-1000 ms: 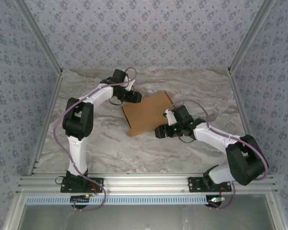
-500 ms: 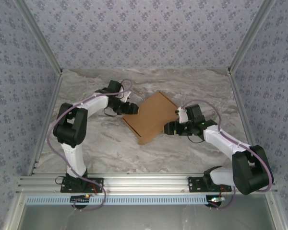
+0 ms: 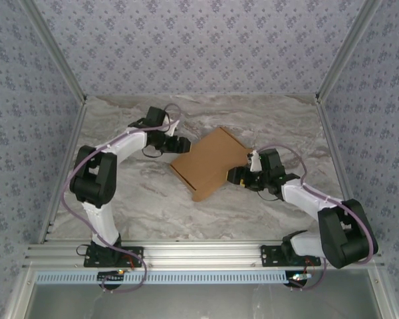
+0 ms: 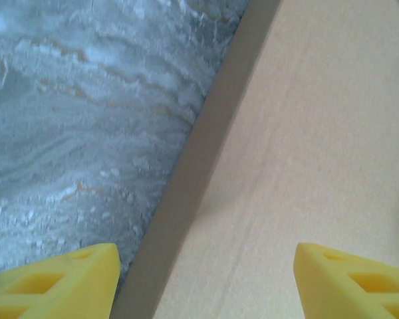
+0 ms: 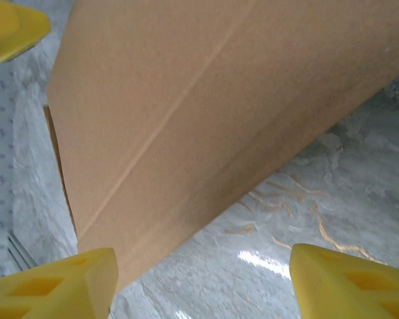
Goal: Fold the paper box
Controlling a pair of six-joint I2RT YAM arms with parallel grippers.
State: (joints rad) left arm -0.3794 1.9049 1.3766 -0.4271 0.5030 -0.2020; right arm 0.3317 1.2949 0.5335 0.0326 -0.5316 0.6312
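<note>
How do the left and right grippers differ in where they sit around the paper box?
The left gripper sits at the far-left edge of the paper box; the right gripper sits at its near-right edge. The left gripper points rightward at the box, the right gripper leftward. Both are open, gripping nothing.

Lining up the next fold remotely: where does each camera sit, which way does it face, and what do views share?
Top external: above and behind the robot, looking down on the table and the paper box; left arm and right arm show, left gripper and right gripper flanking it.
Left wrist: on the left arm, looking along its open yellow fingers at the box's edge.
Right wrist: on the right arm, looking past its open yellow fingers at the box's side.
Shared: all three show box and table.
</note>
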